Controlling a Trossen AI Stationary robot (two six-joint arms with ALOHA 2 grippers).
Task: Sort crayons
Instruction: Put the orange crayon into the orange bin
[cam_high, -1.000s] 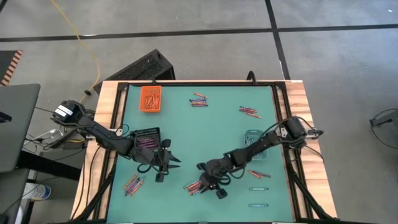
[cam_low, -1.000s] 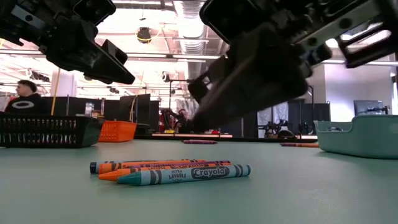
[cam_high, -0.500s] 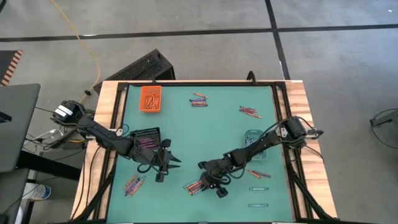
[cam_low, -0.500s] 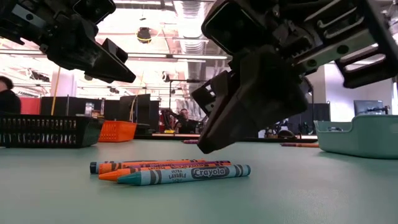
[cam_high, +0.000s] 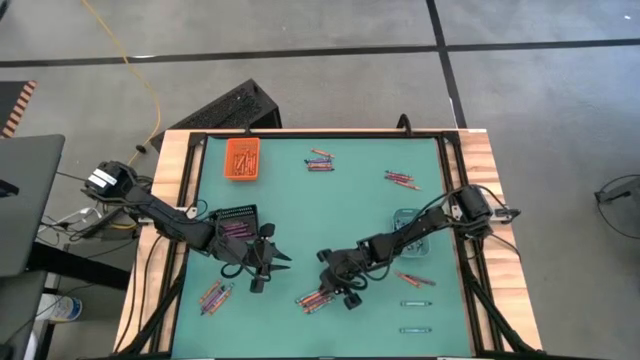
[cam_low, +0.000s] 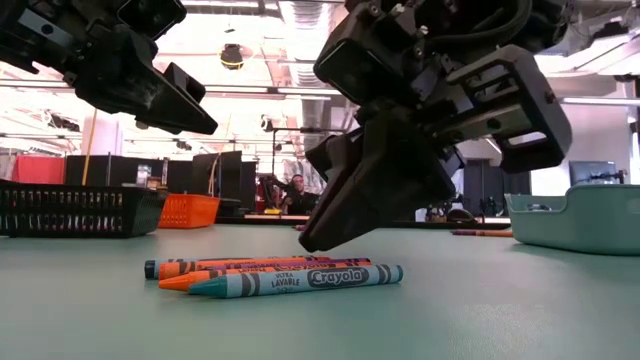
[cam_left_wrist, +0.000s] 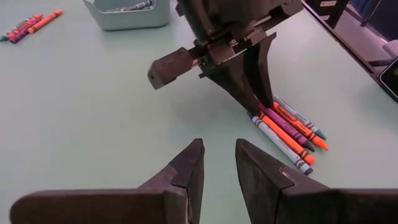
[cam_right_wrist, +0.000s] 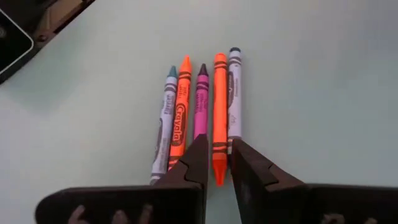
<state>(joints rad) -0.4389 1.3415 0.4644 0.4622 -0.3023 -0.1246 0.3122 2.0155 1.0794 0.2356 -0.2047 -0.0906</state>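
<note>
- The green table (cam_high: 330, 210) is seen carrying several scattered groups of crayons; both arms are found near its front.
- A black basket (cam_high: 236, 222), an orange tray (cam_high: 241, 158) and a pale tray (cam_high: 408, 222) are set on it.
- The right gripper (cam_right_wrist: 214, 163) is held just above a row of five crayons (cam_right_wrist: 200, 115); its fingers are narrowly apart, straddling an orange crayon (cam_right_wrist: 219, 106); nothing is clamped.
- The left gripper (cam_left_wrist: 219, 165) hangs beside the black basket, fingers slightly apart, nothing held.
</note>
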